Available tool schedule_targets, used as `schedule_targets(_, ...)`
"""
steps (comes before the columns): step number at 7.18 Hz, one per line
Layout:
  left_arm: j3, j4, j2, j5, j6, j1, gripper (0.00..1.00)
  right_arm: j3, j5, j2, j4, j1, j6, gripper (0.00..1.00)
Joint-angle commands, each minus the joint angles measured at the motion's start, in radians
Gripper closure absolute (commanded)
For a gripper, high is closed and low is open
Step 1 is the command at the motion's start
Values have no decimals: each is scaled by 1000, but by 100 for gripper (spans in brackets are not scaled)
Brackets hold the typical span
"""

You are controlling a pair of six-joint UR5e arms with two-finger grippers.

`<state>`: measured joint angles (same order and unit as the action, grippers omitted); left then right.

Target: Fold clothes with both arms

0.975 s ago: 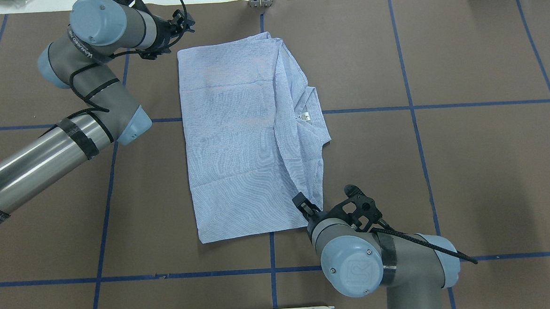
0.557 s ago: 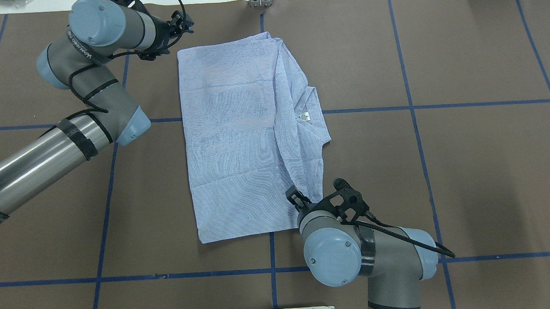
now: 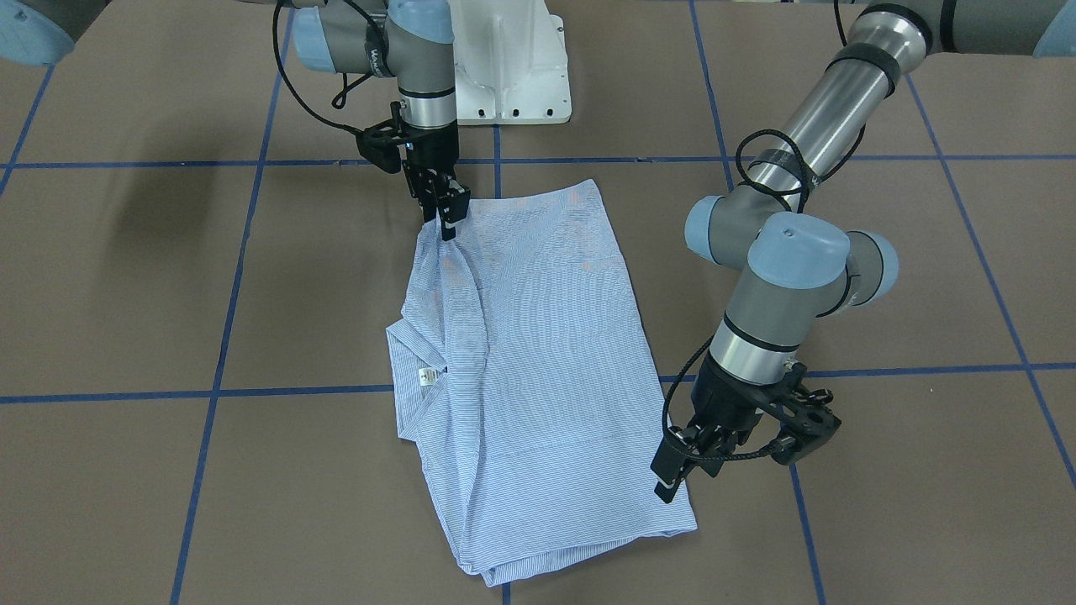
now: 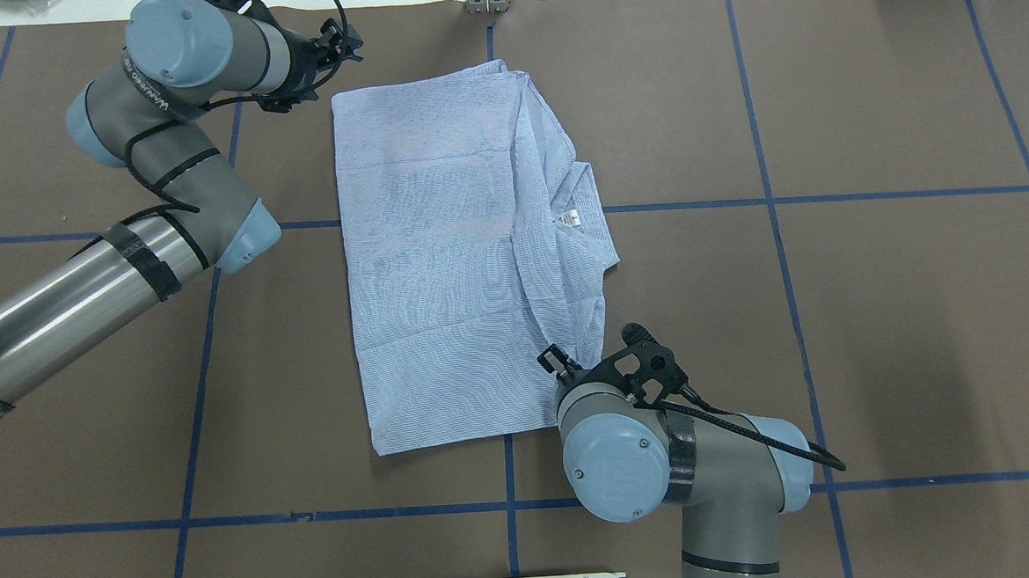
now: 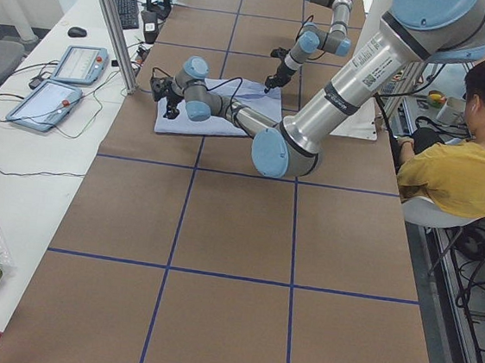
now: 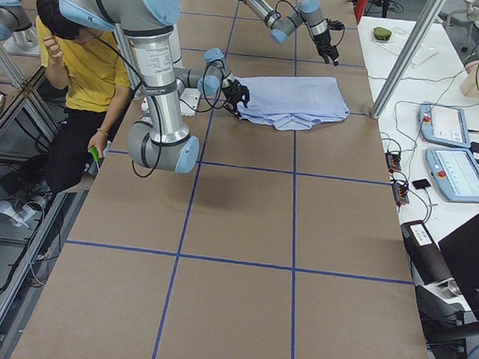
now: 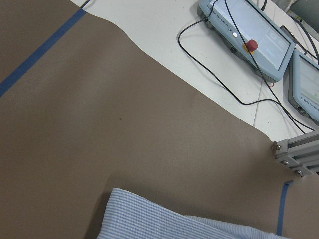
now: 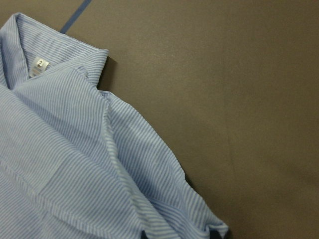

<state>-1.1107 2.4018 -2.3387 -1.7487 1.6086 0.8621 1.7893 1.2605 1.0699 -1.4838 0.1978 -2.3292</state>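
so the shirt (image 4: 434,267) lies flat on the table (image 4: 876,305), already folded into a long panel, collar (image 4: 585,202) poking out; maybe halfway, crosswise fold left; right gripper (image 3: 448,220) straddles its near corner, grip unclear; left gripper (image 3: 670,481) hovers beside the far corner, empty, opening unclear

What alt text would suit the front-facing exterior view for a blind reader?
A folded striped shirt lies on a brown table. The right gripper is at its corner near the base, the left gripper near the opposite corner.
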Motion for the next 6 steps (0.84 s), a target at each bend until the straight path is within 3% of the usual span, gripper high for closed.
schedule_targets(1, -14, -15, 1, 0, 1, 0, 11, 9, 7, 1, -3, 0, 2, 100)
schedule_targets(2, -47, -48, 2, 0, 1, 0, 11, 37, 17, 2, -38, 2, 7, 100)
schedule_targets(3, -145, -70, 51, 0, 14, -9, 11, 94, 57, 4, -126, 6, 16, 100)
schedule_targets(4, -363, -79, 215, -18, 75, -59, 12, 146, 68, 24, -154, 5, 16, 100)
schedule_targets(5, -514, -82, 336, -20, 171, -137, 12, 169, 73, 42, -153, 5, 16, 100)
schedule_targets(6, -620, -107, 375, -18, 282, -202, 11, 192, 73, 48, -153, 2, 16, 100)
